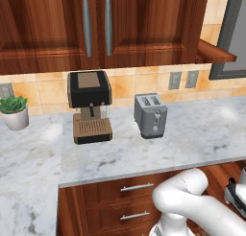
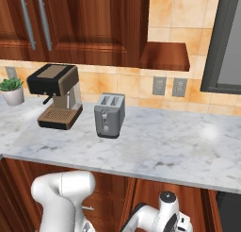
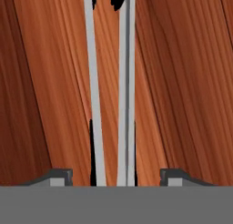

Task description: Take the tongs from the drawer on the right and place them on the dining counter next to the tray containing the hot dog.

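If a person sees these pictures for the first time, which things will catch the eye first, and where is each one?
On the marbled counter stand a black and brown coffee machine and, to its right, a grey toaster, with a small potted plant at the far left by the tiled wall. In the hand view, the silver tongs lie on the reddish wood of the drawer, running up between the two jaws, which stand apart on either side of them.
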